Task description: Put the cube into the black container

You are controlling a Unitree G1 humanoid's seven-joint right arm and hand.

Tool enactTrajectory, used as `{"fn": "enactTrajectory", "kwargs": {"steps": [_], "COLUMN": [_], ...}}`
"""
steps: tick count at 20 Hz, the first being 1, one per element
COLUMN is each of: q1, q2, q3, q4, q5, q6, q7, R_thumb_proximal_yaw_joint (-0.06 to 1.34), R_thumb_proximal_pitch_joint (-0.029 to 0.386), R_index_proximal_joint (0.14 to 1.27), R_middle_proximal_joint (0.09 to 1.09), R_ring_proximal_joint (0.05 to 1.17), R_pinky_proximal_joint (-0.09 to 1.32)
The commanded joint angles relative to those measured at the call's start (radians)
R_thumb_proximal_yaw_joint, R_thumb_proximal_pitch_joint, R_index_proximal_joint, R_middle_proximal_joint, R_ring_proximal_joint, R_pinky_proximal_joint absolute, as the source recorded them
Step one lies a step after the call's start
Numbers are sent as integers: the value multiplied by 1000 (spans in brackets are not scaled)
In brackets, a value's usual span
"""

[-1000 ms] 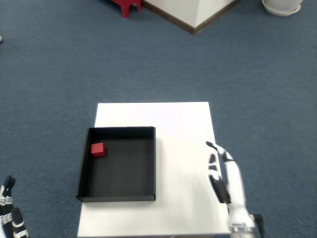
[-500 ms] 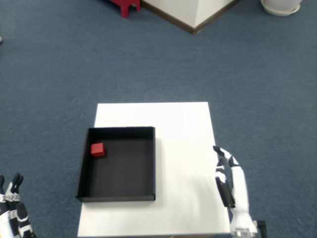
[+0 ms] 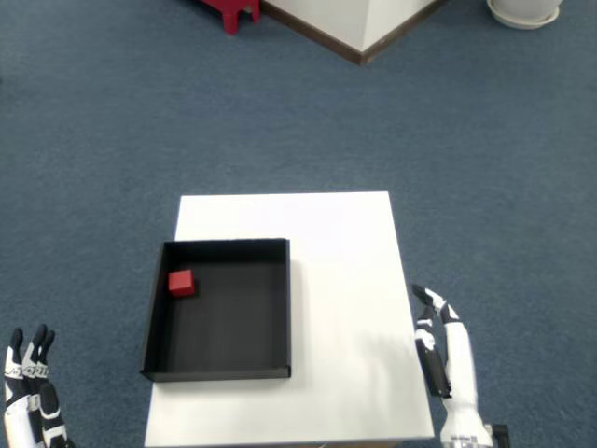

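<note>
From my station I saw the right hand (image 3: 443, 347) hanging at the right edge of the white table (image 3: 340, 280), holding nothing, its fingers bent inward, towards the left. It overlapped the table's near right corner area, and I could not tell whether it touched the surface.

The red cube (image 3: 181, 283) lay well to the left of that hand and a little farther out, inside the black container (image 3: 287, 308). It sat on the container's floor in the far left corner, just beside the left wall and near the far wall. The container itself stood on the left half of the table, its right wall separated from the hand by a bare strip of white tabletop.

Far off to the left of the right hand, at the bottom left of the view, the left hand (image 3: 32, 392) showed over the blue carpet (image 3: 103, 140), fingers up and spread, clear of the table.

Beyond the table, a red stool leg (image 3: 229, 11), a white wall corner (image 3: 364, 23) and a white round base (image 3: 527, 11) lined the far edge of the view.
</note>
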Motion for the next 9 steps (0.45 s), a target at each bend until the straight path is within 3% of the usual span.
{"fn": "enactTrajectory", "kwargs": {"steps": [1, 9], "q1": [-24, -19], "q2": [-9, -13], "q3": [-25, -52], "q4": [4, 21], "q5": [41, 70], "q6": [-60, -58], "q7": [14, 71], "R_thumb_proximal_yaw_joint": [179, 173], "R_thumb_proximal_pitch_joint": [386, 386], "R_index_proximal_joint": [386, 397], "R_middle_proximal_joint": [376, 378], "R_ring_proximal_joint": [372, 377], "R_pinky_proximal_joint": [216, 212]}}
